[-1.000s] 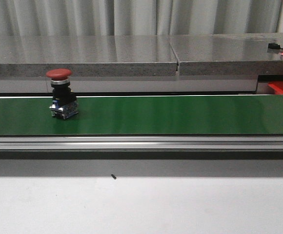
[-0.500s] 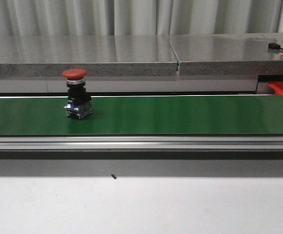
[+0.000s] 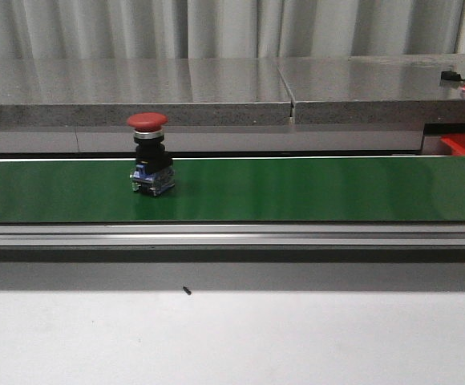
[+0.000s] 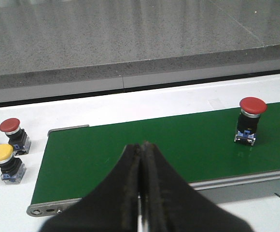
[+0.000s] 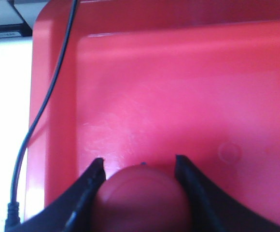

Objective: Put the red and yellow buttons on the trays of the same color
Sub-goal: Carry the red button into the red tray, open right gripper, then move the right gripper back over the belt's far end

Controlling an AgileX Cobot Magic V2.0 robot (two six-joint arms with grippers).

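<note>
Holding a red button (image 5: 142, 198) clamped in my right tool (image 5: 140, 188) over the red tray (image 5: 178, 87), left tool (image 4: 141, 193) pressed together, I judge much remains: another red button (image 3: 150, 164) left-of-centre on the green belt (image 3: 313, 188).

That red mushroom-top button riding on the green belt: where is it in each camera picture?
Front view: red button stands upright on the left part of the green belt.
Left wrist view: the same button is on the belt, at its far end.
Right wrist view: not in it.
Shared landmark: the green belt.
</note>
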